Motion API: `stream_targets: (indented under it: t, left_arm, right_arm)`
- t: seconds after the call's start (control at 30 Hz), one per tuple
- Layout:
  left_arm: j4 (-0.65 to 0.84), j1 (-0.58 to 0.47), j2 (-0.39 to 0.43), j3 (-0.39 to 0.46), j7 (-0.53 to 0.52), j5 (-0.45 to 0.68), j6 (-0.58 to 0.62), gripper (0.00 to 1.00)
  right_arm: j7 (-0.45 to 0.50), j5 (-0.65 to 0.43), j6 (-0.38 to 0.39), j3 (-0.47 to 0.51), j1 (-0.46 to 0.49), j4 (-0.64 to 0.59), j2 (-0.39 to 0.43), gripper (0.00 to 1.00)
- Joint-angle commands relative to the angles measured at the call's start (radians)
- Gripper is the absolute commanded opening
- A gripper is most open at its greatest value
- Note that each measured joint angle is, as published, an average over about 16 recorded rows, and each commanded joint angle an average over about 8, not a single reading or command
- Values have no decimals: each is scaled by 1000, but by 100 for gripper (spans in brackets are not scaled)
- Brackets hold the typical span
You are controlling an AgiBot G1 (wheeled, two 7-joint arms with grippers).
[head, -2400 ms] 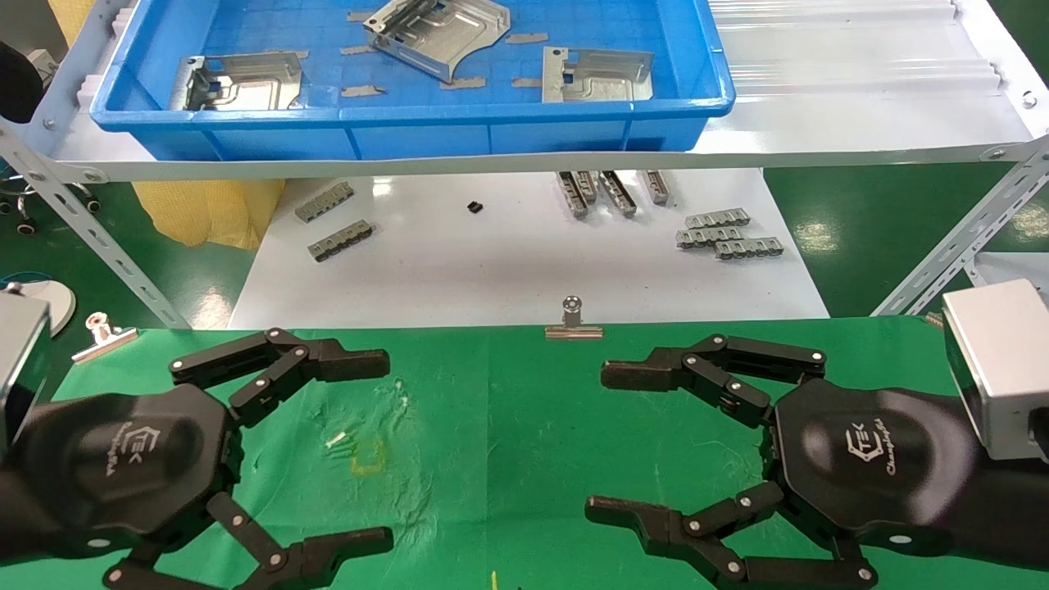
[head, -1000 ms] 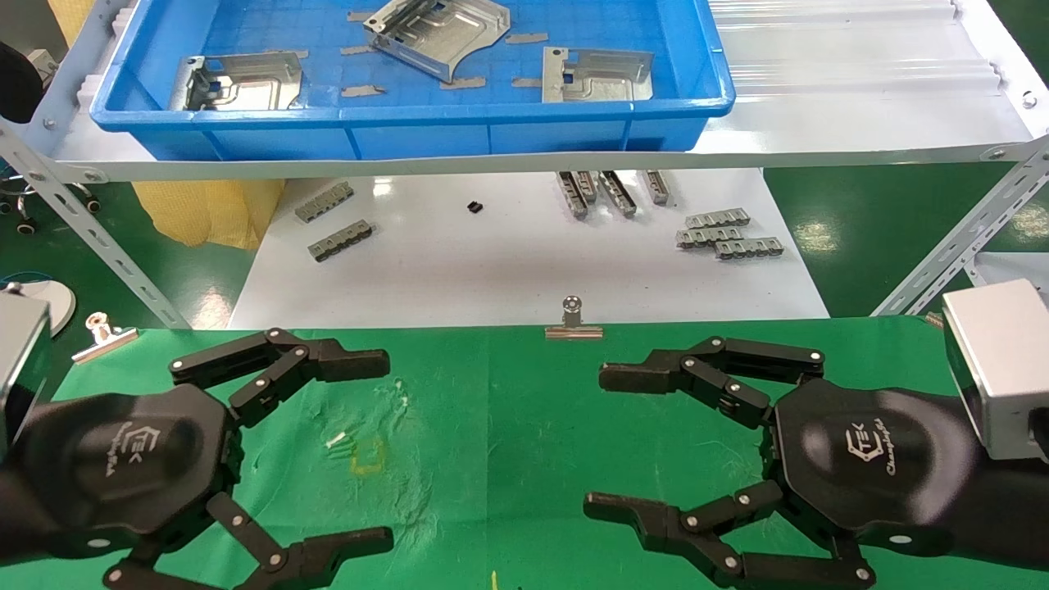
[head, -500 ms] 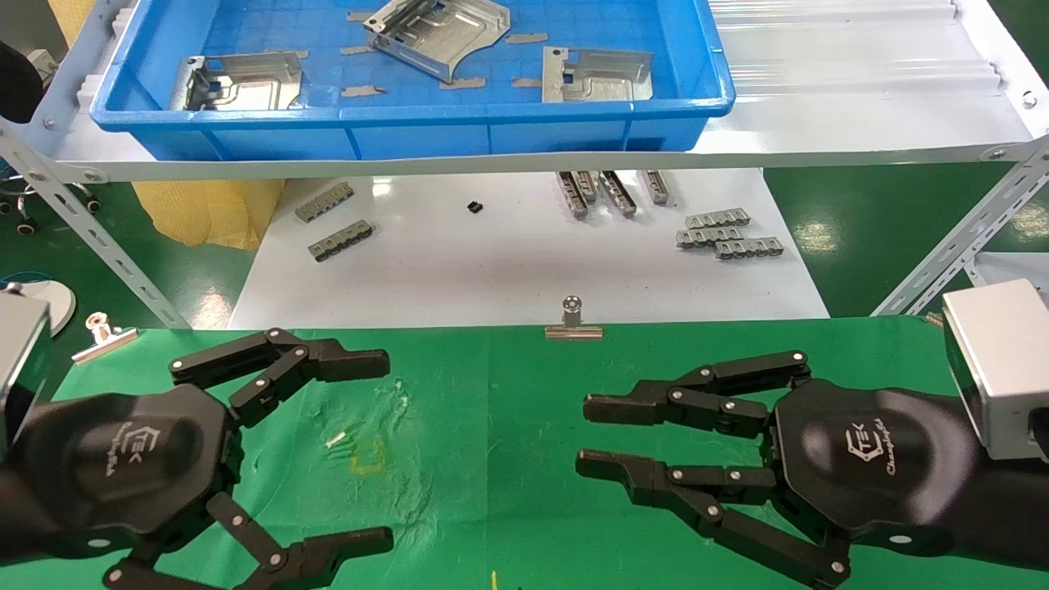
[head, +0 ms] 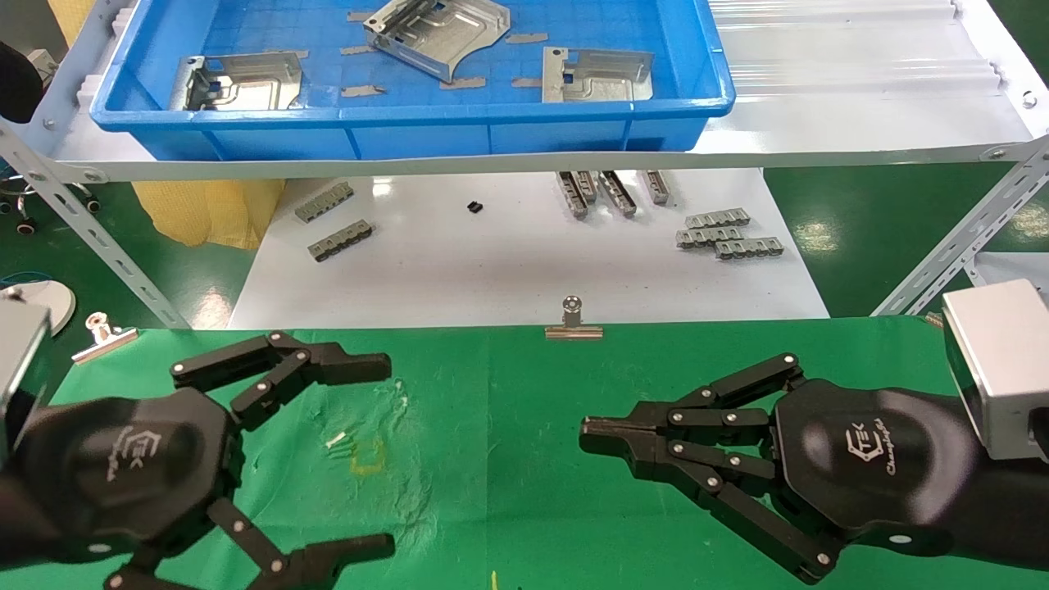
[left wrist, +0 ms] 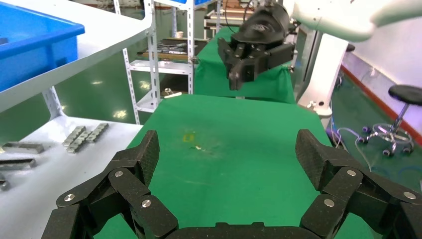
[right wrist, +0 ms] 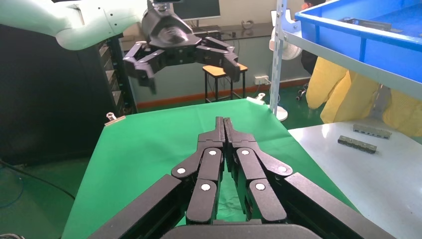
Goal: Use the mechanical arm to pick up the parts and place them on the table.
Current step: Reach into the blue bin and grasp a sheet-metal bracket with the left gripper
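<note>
Three silver sheet-metal parts lie in the blue bin (head: 410,123) on the raised shelf: one at the left (head: 242,80), one in the middle (head: 438,31), one at the right (head: 597,74). My left gripper (head: 373,455) hovers open and empty over the left of the green cloth table (head: 492,410), near the yellow square mark (head: 367,456); its own view shows its jaws wide apart (left wrist: 226,149). My right gripper (head: 590,434) hovers over the cloth's right side, shut on nothing; its fingertips meet in its own view (right wrist: 223,122).
Grey toothed strips (head: 728,233) and several more (head: 332,221) lie on the white tabletop (head: 508,262) under the shelf. Binder clips (head: 573,321) (head: 102,332) hold the cloth's far edge. Slanted metal shelf legs (head: 90,229) stand at both sides.
My right gripper has closed from partly open to fully shut, holding nothing. My left gripper has barely moved and stays open.
</note>
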Motion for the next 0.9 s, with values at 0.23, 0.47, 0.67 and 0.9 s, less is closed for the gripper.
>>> stream_targets:
  t: [0.23, 0.47, 0.67, 0.9]
  left_arm:
    - [50, -146, 50, 5, -33, 87, -143, 100]
    - [283, -460, 204, 105, -86, 293, -251, 100]
    - [632, -742, 402, 232, -101, 516, -344, 100]
    - [1005, -922, 620, 319, -77, 688, -597, 100]
  right_arm:
    - [0, 0, 0, 0, 0, 0, 0, 0]
    - [0, 0, 0, 0, 0, 0, 0, 0]
    - [0, 0, 0, 0, 0, 0, 0, 0]
    - [0, 0, 0, 0, 0, 0, 0, 0]
